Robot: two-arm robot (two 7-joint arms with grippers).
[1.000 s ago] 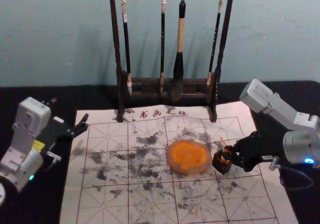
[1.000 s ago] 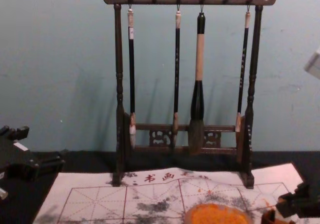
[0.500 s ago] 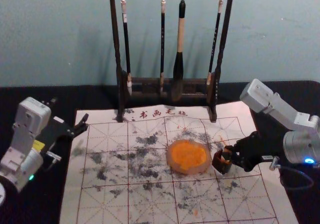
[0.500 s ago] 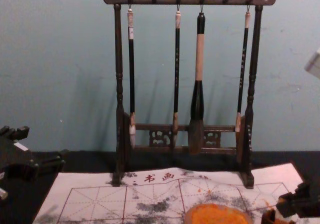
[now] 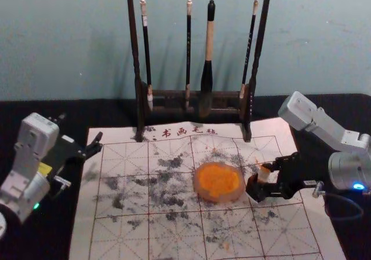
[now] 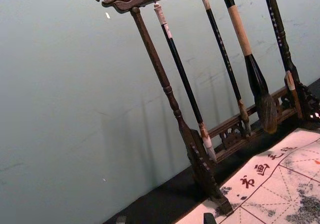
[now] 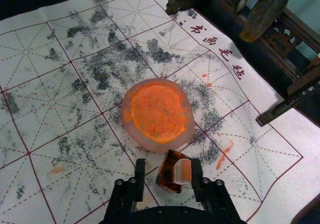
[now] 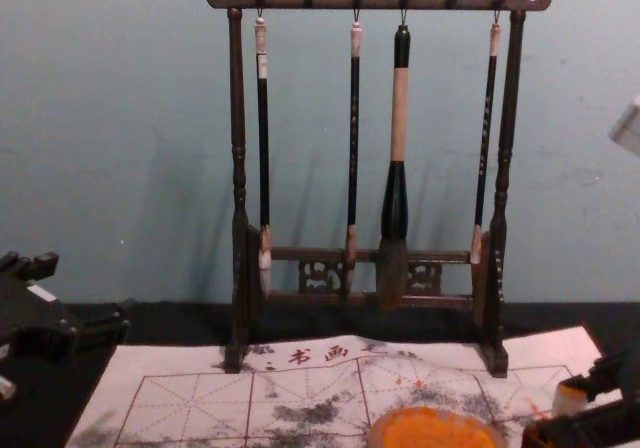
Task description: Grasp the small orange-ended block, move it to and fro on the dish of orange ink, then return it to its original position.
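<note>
My right gripper (image 5: 264,179) reaches in from the right side of the mat, its fingers apart; in its wrist view the gripper (image 7: 168,168) straddles a small brown open box (image 7: 165,178). The white block (image 7: 182,171) with an orange end lies against one finger, at the box's opening. In the head view the block (image 5: 264,174) sits between the fingertips. The round dish (image 5: 218,182) of orange ink is just left of them. My left gripper (image 5: 81,130) is parked open at the mat's left edge.
A dark wooden rack (image 5: 251,80) with hanging brushes stands behind, its feet on the back of the mat. A white gridded mat (image 5: 124,237) stained with grey ink covers the middle of the black table (image 5: 35,237).
My right gripper has opened from around the block. The block's orange end now shows higher, with pale side visible. My left arm and the dish have stayed still.
</note>
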